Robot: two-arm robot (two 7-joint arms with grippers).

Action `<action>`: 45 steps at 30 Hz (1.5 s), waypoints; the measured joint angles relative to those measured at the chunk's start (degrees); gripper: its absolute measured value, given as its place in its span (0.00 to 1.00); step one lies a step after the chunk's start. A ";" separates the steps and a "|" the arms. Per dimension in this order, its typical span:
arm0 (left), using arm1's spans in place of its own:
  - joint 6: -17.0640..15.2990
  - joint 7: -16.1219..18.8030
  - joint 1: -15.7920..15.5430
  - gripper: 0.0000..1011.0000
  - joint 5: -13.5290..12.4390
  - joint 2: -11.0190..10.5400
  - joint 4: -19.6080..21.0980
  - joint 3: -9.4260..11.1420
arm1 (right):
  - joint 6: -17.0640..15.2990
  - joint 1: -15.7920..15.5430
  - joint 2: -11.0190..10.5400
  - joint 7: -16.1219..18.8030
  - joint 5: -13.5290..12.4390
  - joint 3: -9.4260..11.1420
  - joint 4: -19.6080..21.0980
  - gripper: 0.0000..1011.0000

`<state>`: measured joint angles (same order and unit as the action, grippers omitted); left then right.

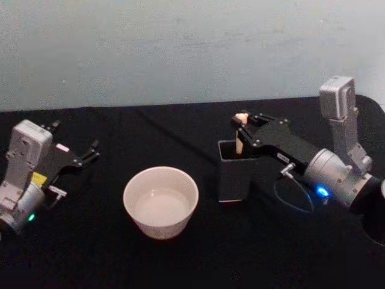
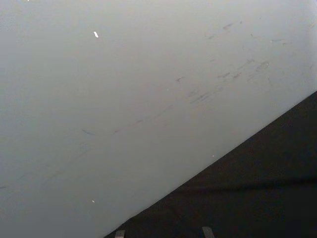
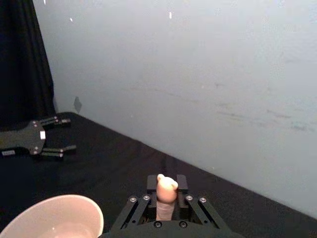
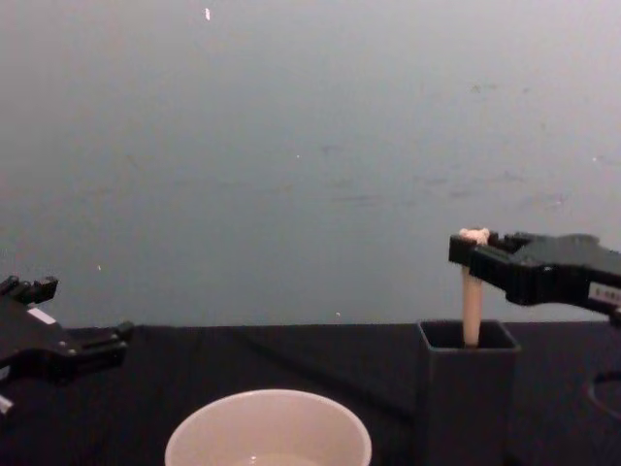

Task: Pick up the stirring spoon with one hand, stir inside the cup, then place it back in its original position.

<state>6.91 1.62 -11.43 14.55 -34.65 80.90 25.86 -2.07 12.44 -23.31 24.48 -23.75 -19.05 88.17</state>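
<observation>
Nearest, front and centre on the black table [image 1: 90, 241]: the cup [image 1: 160, 201], mouth up. Just behind to its right, the dark square holder [image 1: 234, 174], the stirring spoon [image 4: 472, 306] upright inside, bear-head handle clamped by the right gripper [image 1: 245, 129]. Well off left, the left gripper [image 1: 75, 136], parked, fingers spread, holding nothing; farthest back, pale wall [image 1: 180, 48].

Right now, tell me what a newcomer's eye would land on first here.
The right gripper draws the eye first, clamped on the stirring spoon standing in the dark holder right of centre. Next comes the cream cup in the middle, with the open left gripper idle at far left.
</observation>
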 joint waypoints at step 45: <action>0.00 0.00 0.00 0.99 0.00 0.00 0.00 0.00 | 2.85 3.64 0.62 -0.70 -4.93 0.58 6.25 0.21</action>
<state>6.91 1.62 -11.43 14.55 -34.65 80.90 25.86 0.78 16.08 -22.69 23.78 -28.68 -18.47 94.42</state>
